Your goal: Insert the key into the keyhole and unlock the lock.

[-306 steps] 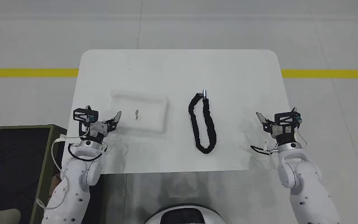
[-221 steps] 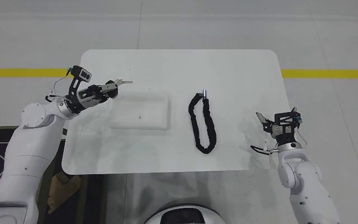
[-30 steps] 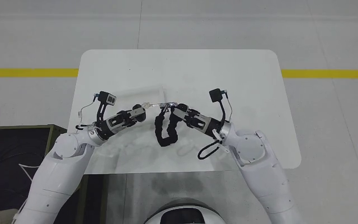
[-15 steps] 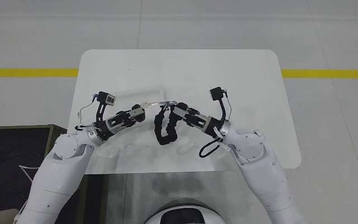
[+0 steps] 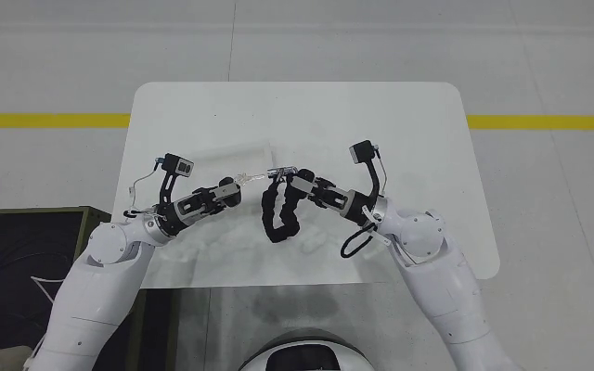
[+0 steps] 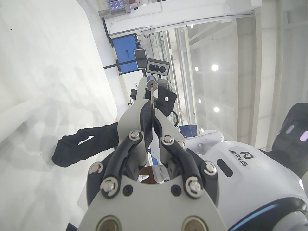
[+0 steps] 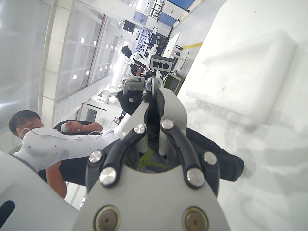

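1. The lock [image 5: 277,215], a chain in a black sleeve, hangs in a loop below the two grippers, at the middle of the table's [image 5: 418,121] near half. Whether the loop touches the table cannot be told.
2. The left gripper [image 5: 232,189] sits left of the loop. Its fingers [image 6: 144,111] are narrow, clamped on the head of the key [image 6: 152,98]. The key blade points right, toward the other gripper.
3. The right gripper [image 5: 295,182] sits right of the loop and faces the left gripper. Its fingers [image 7: 168,102] are narrow, clamped on the upper end of the lock, just behind the metal cylinder [image 6: 152,85].
4. The cylinder is held up off the table, between the two grippers. Its keyhole faces left.
5. The key tip meets the keyhole, in line with the cylinder. How deep the blade sits cannot be told.
6. A white foam pad [image 7: 252,68] lies flat on the table, under the left gripper.
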Available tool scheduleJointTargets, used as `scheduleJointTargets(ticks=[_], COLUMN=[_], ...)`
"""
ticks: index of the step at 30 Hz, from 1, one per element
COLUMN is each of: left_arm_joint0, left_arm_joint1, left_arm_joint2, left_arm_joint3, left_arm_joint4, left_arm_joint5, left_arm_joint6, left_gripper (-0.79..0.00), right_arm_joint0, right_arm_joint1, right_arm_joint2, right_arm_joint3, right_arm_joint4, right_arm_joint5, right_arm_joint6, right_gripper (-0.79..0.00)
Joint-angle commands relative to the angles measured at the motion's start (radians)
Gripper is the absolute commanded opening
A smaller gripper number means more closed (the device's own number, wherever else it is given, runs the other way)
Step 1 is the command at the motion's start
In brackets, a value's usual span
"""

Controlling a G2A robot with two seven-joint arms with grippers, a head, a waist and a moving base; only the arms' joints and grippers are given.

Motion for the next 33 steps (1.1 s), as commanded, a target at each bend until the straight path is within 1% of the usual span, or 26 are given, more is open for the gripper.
scheduleJointTargets(ticks=[1, 33], left_arm_joint0=[0.001, 0.003], left_arm_joint1=[-0.002, -0.026], left_arm_joint2=[0.000, -0.005], left_arm_joint3=[-0.003, -0.006], left_arm_joint4=[0.010, 0.033], left_arm_joint5=[-0.002, 0.017], left_arm_joint6=[0.001, -0.010], left_gripper=[-0.785, -0.785], right_arm_joint0=[0.000, 0.000], right_arm_joint1=[0.001, 0.020], right_arm_joint2=[-0.001, -0.014], right_arm_joint3=[-0.001, -0.008], right_arm_joint4=[-0.004, -0.030], right_arm_joint5=[-0.003, -0.003], right_arm_joint6=[-0.002, 0.002], right_gripper=[-0.785, -0.785])
